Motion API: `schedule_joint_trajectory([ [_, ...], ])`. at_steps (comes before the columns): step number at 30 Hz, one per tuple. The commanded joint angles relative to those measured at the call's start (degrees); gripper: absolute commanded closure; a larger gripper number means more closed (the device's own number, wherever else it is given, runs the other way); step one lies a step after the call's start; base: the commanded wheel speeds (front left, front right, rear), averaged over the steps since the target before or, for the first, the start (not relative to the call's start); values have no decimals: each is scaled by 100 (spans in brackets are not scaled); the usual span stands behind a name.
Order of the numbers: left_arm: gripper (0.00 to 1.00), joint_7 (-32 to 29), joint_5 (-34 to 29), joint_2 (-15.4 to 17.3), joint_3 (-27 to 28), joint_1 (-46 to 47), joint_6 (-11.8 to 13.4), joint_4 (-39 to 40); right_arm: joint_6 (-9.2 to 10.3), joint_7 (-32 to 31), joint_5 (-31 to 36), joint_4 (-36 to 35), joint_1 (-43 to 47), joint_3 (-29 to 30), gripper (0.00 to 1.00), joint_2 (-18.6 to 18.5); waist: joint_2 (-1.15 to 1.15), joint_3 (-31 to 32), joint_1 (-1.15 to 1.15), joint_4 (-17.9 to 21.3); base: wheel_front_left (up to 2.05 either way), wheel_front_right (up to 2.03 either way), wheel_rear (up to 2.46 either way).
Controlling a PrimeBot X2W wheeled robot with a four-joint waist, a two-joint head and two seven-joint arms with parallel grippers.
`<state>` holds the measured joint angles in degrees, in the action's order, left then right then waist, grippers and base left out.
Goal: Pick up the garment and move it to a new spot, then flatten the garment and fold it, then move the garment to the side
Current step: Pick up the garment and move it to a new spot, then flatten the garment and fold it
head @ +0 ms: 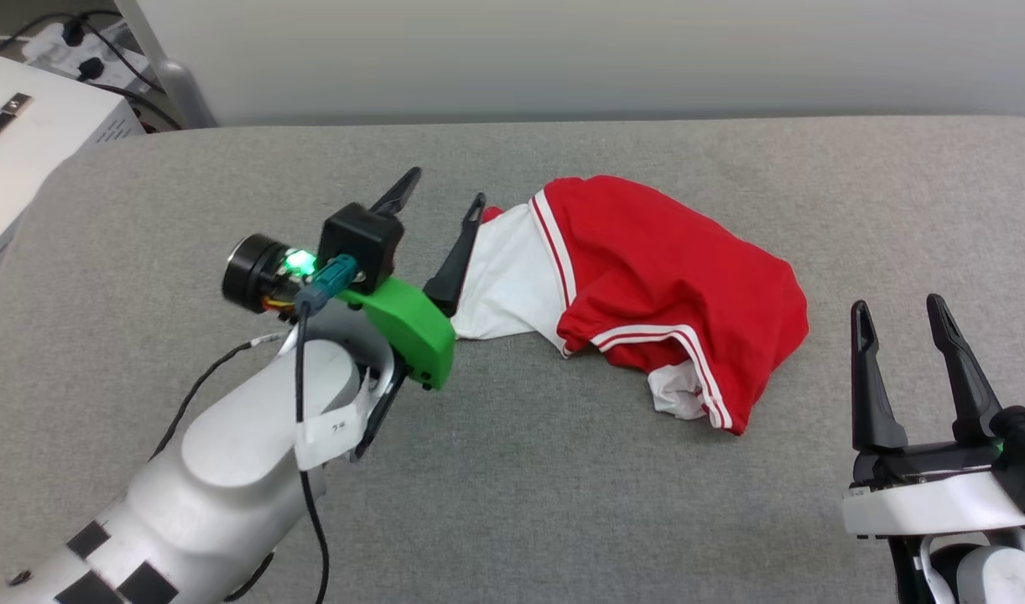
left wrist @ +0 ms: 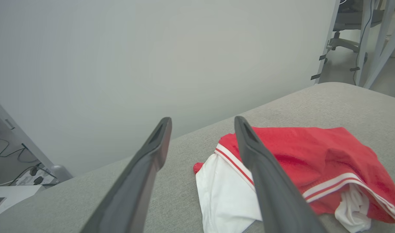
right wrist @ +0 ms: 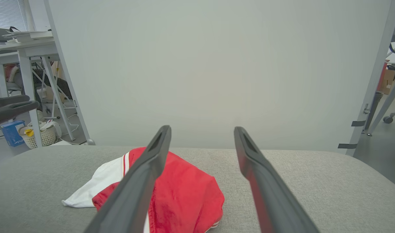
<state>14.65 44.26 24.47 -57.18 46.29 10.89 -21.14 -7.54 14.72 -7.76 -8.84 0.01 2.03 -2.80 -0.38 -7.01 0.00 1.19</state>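
Since the garment (head: 663, 285) lies crumpled mid-frame on the worktop (head: 563, 503) and looks limp and light, pinch its white sleeve (head: 504, 285) edge; your left claw (head: 445, 186) stands spread just beside it, your right claw (head: 896, 304) spread at lower right.

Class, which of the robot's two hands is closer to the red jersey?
The left hand, open right beside the jersey at its white sleeve; the right hand stands open, well apart.

The shirt (head: 672, 277) is bunched, its inner folds concealed. The white sleeve's (head: 512, 281) edge is covered by a finger (head: 455, 260) of the left gripper (head: 446, 186). The right arm (head: 923, 507) is cut off below.
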Motion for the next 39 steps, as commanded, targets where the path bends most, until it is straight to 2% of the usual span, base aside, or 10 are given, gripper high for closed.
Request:
schedule_joint_trajectory([
  [1, 0, 29, -148, 75, 164, -243, 149, 129, 5, 28, 54, 16, 97, 20, 0, -8, 38, 277, 0, -232, 0, 0, 0],
  [4, 0, 32, -511, 250, 686, -782, 496, 490, 5, 28, 55, 17, 165, 32, 0, -8, 38, 344, 0, -259, 0, 0, 0],
  [8, 0, 33, -949, 385, 1354, -1560, 821, 893, 5, 28, 57, 19, 239, 50, 0, -8, 38, 405, 0, -276, 0, 0, 0],
  [11, 0, 34, -1213, 403, 1834, -2106, 972, 1104, 5, 28, 64, 27, 286, 69, 0, -8, 38, 438, 0, -284, 0, 0, 0],
  [13, 0, 34, -1506, 321, 2412, -2664, 1014, 1353, 5, 28, 69, 37, 327, 86, 0, -8, 38, 458, 0, -285, 0, 0, 0],
  [17, 0, 34, -1865, 95, 3026, -3236, 858, 1642, 5, 28, 64, 74, 363, 77, 0, -8, 38, 473, 0, -269, 0, 0, 0],
  [24, 0, 34, -2524, -493, 3904, -4151, 314, 1773, 5, 28, 31, 196, 467, 49, 0, -8, 38, 534, 0, -240, 0, 0, 0],
  [32, 0, 34, -3104, -1072, 4390, -4605, -315, 1637, 5, 28, -45, 419, 607, 46, 0, -8, 38, 558, 0, -287, 0, 0, 0],
  [39, 0, 35, -3444, -1421, 4691, -4725, -708, 1479, 5, 28, -92, 546, 676, -11, 0, -8, 38, 554, 0, -338, 0, 0, 0],
])
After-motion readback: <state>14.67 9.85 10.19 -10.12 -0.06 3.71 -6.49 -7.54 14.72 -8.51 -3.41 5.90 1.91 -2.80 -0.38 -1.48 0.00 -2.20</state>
